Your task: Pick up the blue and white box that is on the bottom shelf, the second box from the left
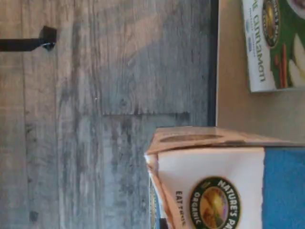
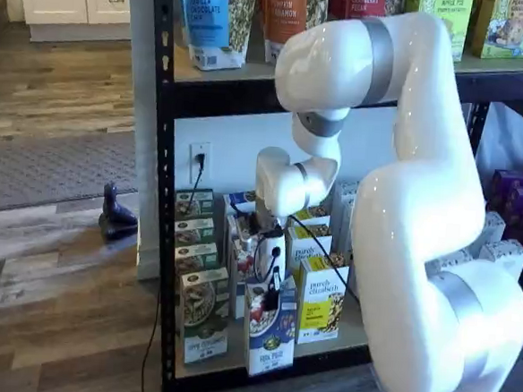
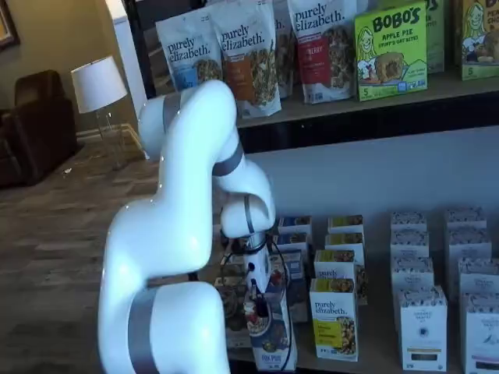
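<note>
- The white xArm [image 2: 404, 215] stands before the shelves, its thick links folded at a grey-banded elbow, its forearm angled down to the wrist.
- The gripper [image 2: 270, 297] hangs low from the wrist, white body above, black fingers [image 3: 253, 300] pointing down, a black cable looping beside it.
- Whether the fingers stand apart or closed cannot be told in either shelf view.

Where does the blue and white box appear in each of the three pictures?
Wrist view: the blue and white box fills one corner, lying sideways in the turned picture.
A shelf view: the box stands at the front of the bottom shelf, under the black fingers.
A shelf view: the box is low in the centre, beside the arm.
Shared landmark: the green and white box.
</note>
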### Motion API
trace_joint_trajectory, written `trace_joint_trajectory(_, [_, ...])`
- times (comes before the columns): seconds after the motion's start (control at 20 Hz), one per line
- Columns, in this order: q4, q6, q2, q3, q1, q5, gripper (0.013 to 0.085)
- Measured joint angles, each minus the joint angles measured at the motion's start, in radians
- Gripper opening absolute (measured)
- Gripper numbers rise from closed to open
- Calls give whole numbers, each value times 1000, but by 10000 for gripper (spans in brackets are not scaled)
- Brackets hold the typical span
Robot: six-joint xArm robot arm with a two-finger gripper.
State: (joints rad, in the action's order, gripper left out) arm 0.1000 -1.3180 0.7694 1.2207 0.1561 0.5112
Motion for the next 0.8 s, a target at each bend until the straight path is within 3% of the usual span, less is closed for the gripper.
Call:
trace_joint_trajectory(0.45, [35, 25, -167, -187, -7, -38, 450])
trace_joint_trajectory(0.8, [16, 9, -271, -285, -6, -32, 450])
